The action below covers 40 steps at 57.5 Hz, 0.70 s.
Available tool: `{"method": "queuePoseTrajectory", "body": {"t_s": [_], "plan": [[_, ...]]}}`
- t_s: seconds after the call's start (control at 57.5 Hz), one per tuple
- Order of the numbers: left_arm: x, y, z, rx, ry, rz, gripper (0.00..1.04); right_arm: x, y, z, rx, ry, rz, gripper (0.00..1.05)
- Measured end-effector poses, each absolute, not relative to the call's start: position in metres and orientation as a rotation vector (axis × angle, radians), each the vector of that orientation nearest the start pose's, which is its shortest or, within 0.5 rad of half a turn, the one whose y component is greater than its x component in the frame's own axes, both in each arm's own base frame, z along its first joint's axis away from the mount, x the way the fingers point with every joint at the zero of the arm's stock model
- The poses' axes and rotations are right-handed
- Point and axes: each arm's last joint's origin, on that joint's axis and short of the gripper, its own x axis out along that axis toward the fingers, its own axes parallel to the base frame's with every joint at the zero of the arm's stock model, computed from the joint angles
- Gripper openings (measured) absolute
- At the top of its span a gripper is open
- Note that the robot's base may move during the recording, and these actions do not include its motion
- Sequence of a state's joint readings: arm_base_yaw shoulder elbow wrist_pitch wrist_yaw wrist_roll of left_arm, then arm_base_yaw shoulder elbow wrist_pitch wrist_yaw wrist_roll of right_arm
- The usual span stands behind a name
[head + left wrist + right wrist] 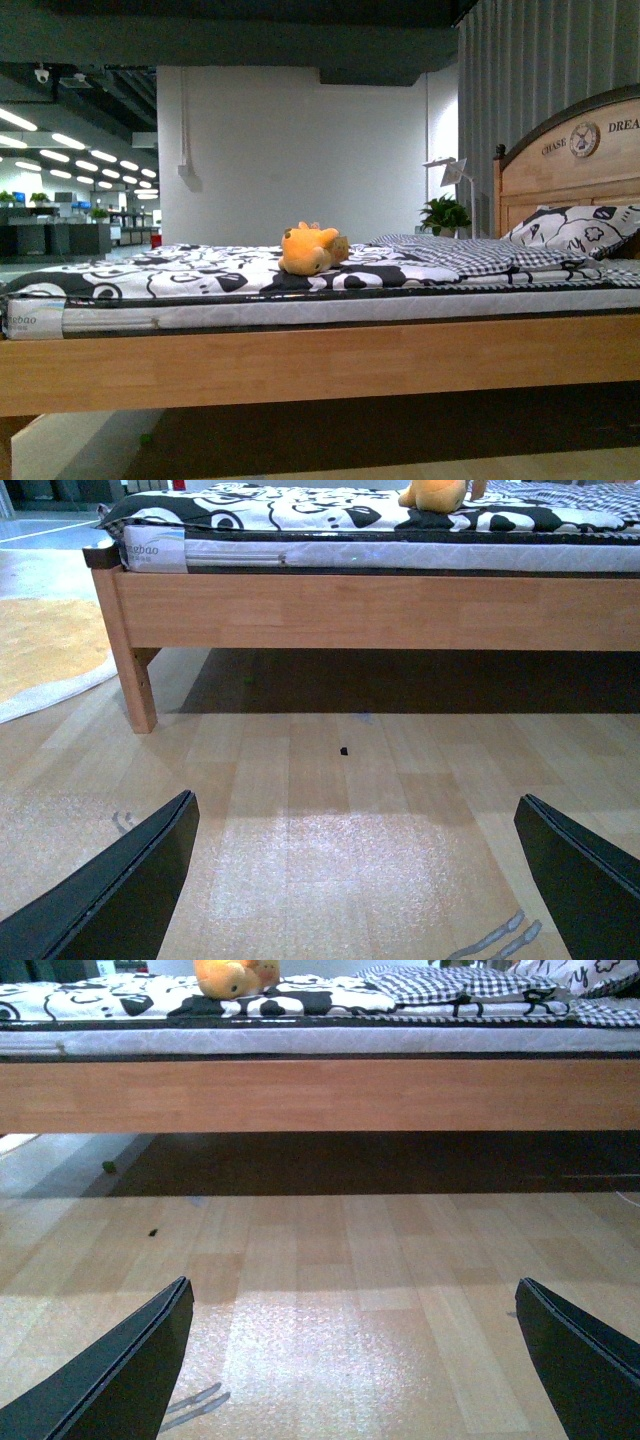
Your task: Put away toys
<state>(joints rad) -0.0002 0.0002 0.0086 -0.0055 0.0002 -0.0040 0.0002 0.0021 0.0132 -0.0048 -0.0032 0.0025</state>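
The orange-yellow plush toy (308,250) lay on the black-and-white patterned sheet (200,268) near the middle of the bed, well apart from the patterned pillow (575,230) at the headboard (560,170), with a checked blanket (470,255) between them. Neither arm appeared in the front view. The left gripper (355,798) was spread wide and empty, low over the wooden floor (320,770) facing the bed frame (380,610). The right gripper (352,1280) was likewise spread apart, grasping nothing
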Motion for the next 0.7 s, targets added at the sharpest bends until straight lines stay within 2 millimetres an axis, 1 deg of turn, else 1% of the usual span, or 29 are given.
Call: {"method": "queuePoseTrajectory", "body": {"t_s": [0.695], "plan": [[0.0972,0.0000,0.1659,-0.004,-0.003,0.000,0.98,0.0970,0.0001,0.1674,0.002,-0.007,0.003,0.98]]}}
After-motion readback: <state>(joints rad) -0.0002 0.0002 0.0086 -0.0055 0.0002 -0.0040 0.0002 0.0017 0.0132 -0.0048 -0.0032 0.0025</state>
